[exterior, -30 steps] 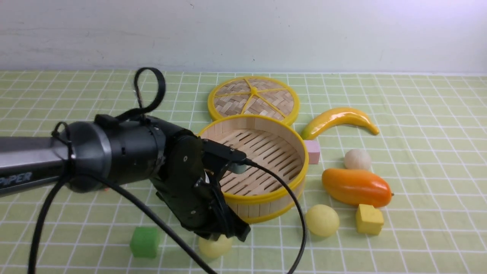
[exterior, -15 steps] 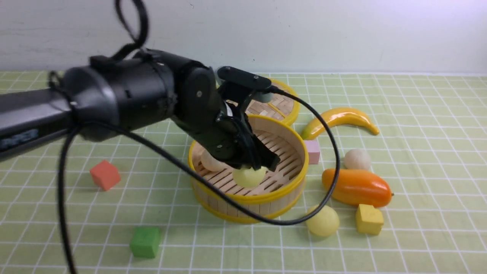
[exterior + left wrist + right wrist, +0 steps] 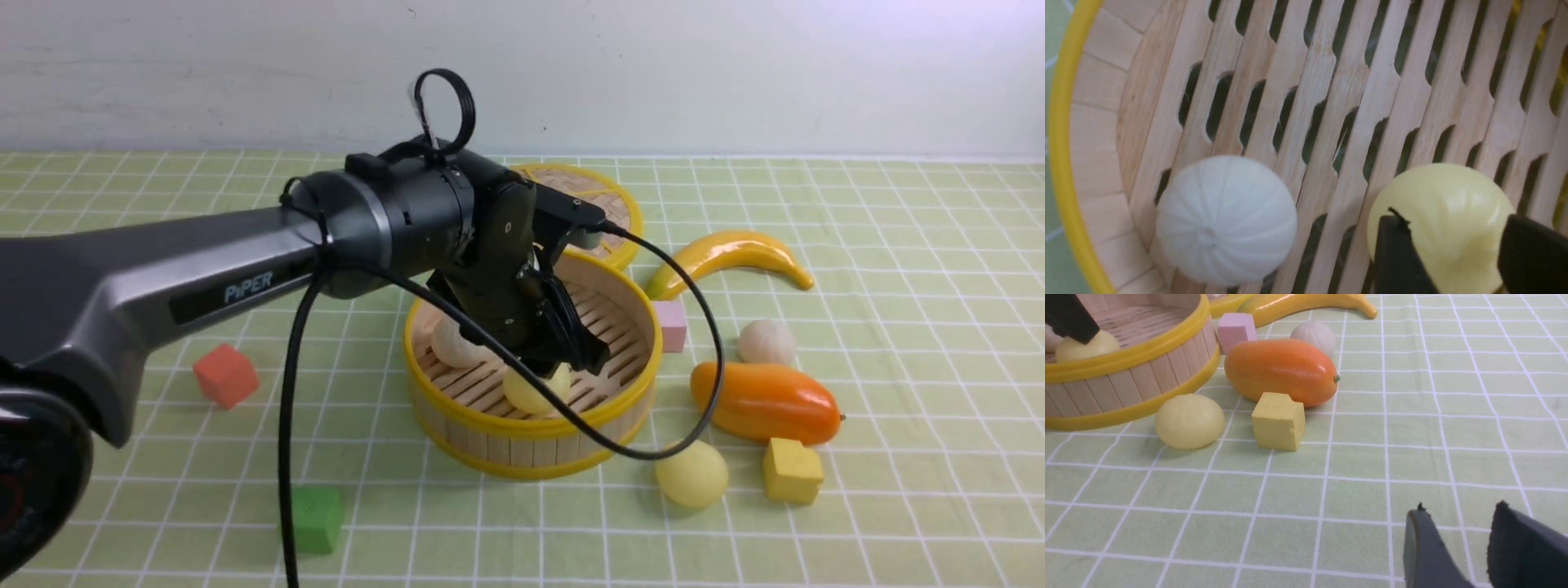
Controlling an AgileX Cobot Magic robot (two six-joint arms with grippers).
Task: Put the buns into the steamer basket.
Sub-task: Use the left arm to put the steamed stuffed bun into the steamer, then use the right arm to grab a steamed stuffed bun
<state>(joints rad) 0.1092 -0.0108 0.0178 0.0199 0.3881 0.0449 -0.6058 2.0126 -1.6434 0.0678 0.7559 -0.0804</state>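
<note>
The steamer basket [image 3: 532, 430] stands mid-table with two buns in it. An off-white pleated bun [image 3: 451, 343] [image 3: 1224, 220] lies near its left wall. A pale yellow bun [image 3: 532, 392] [image 3: 1447, 196] rests on the slats. My left gripper [image 3: 571, 359] [image 3: 1453, 220] hangs low inside the basket, open, with one finger on either side of that yellow bun. Another yellow bun [image 3: 691, 474] [image 3: 1189, 421] lies on the cloth right of the basket. Behind the mango sits a second off-white bun [image 3: 766, 341] [image 3: 1312, 335]. My right gripper [image 3: 1459, 508] is open and empty above bare cloth.
The woven lid [image 3: 611, 214] lies behind the basket. Right of the basket are a banana [image 3: 727, 253], an orange mango [image 3: 763, 402], a pink cube [image 3: 671, 325] and a yellow cube [image 3: 790, 469]. A red cube [image 3: 225, 374] and a green cube [image 3: 317, 518] lie left. The left arm's cable loops over the basket's front.
My left gripper lifted the yellow bun from the near cloth, carried it over the basket and lowered it onto the slats. Its jaws have parted. The basket stayed where it was.
</note>
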